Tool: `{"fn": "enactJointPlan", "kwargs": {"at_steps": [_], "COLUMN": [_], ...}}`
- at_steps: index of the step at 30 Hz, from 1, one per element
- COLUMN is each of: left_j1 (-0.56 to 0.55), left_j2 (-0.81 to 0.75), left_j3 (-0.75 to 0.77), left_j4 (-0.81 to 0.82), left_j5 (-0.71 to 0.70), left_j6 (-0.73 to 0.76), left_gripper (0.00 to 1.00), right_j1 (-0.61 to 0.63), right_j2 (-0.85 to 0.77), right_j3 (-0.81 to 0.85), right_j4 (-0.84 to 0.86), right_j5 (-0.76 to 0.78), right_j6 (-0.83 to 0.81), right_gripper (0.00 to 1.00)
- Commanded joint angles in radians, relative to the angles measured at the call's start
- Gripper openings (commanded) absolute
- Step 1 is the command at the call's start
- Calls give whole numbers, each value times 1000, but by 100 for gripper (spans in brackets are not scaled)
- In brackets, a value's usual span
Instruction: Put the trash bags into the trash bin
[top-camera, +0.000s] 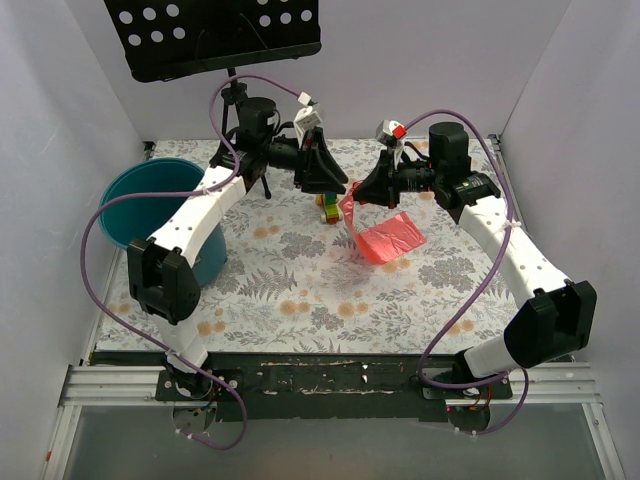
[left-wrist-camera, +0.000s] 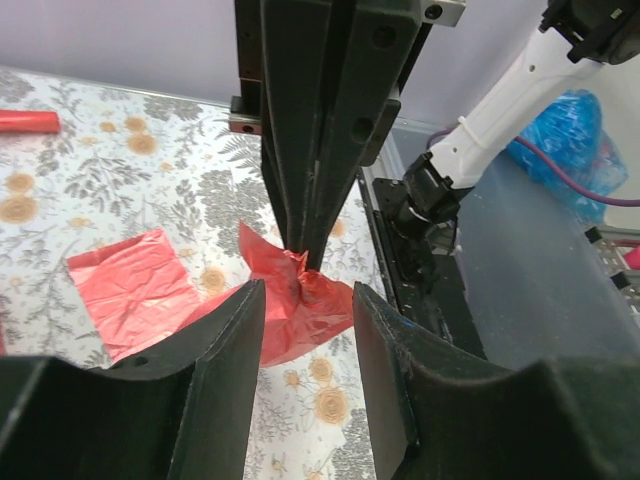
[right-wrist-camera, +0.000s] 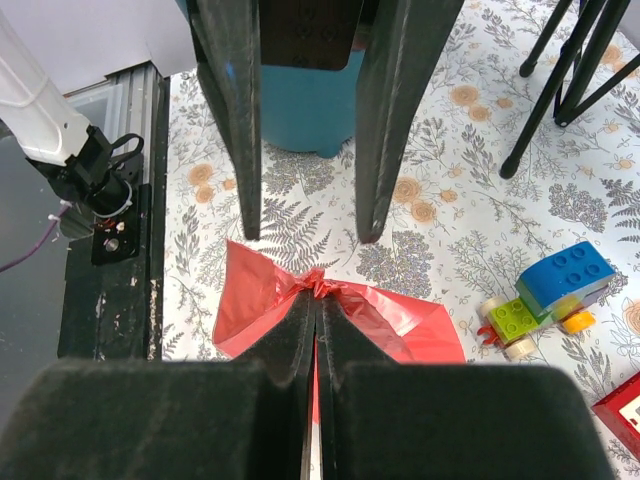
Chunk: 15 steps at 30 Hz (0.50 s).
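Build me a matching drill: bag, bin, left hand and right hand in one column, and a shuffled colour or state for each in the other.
Column one:
1. bag
2. bin
3. left hand
4. right hand

Column two:
A. shut on the bag
B. teal
C. open, a finger on either side of the bag
D. red

Pairs: 1-D, 2-B, 3-C, 4-A
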Motion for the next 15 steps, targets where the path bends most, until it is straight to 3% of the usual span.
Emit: {"fn": "enactJointPlan", "kwargs": {"at_steps": [1,8,12,15], "left_j1": [-25,-35,-42,-45], "left_j2": [-18,10,27,33], "left_j3": [-21,-12,-12,-22], "left_j4": [8,43,86,89], "left_j5": [29,21,30,29], "left_j6": [-27,-46,-92,-96], "left_gripper": [40,36,22,19], "right_j1": [-1,5,9,11], "right_j2": [-20,-17,-8,3], "right_j3": [-3,-1,5,14], "right_j4": [12,18,29,46], "right_j5": [-5,-14,-6,-3], "right_j6": [-14,-17,-9,14], "right_gripper": [1,1,1,1]}}
